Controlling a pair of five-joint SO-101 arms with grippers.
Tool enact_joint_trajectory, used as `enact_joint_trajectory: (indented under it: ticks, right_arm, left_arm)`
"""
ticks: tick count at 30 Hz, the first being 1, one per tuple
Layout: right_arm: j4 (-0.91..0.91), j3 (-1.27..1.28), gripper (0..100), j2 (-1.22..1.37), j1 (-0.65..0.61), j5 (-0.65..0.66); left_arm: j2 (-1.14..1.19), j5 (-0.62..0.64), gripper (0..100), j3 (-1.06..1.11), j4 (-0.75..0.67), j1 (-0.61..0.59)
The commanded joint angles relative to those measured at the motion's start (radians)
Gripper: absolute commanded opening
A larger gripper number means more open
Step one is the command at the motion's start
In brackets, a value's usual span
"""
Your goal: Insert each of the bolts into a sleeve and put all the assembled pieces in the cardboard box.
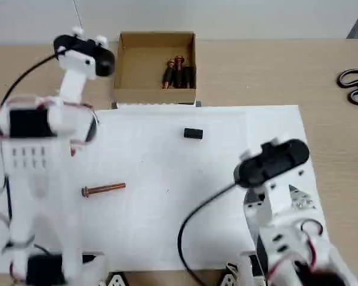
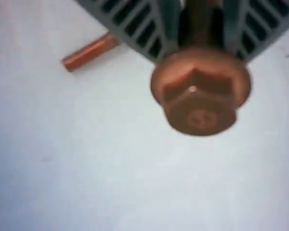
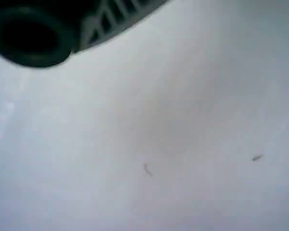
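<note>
Gripping a bolt (image 2: 200, 91) in the left jaws, head poking clear of them. Spotting the sleeve (image 1: 193, 133) loose on the paper (image 1: 149, 229) at five o'clock from the cardboard box (image 1: 155, 95), long axis three-to-nine, nearer the right arm (image 1: 271, 161). Leaving a second bolt (image 1: 103, 189) flat at its eight o'clock

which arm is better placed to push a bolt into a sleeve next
Left, likely: its gripper is already shut on a bolt, and the spare bolt lies on the paper by that arm too.
</note>
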Motion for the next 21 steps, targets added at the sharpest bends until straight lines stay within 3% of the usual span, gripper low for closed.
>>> enact_joint_trajectory:
  ticks: [1,6,11,17,21]
  right_arm:
    - [-0.051,0.025,0.4,-0.074,-0.077,-0.012]
    - [-0.153,0.175,0.4,-0.242,-0.110,-0.015]
    - [-0.285,0.410,0.4,-0.437,-0.111,-0.141]
    - [-0.433,0.580,0.4,-0.435,-0.222,-0.279]
    - [-0.564,0.706,0.4,-0.437,-0.340,-0.295]
  left_arm:
    - [-0.226,0.029,0,0.074,0.003,0.077]
    - [-0.457,0.292,0,0.205,-0.144,0.092]
    - [-0.643,0.563,0,0.374,-0.301,0.097]
    - [-0.815,0.779,0,0.621,-0.457,0.101]
    - [-0.901,0.859,0,0.746,-0.546,0.101]
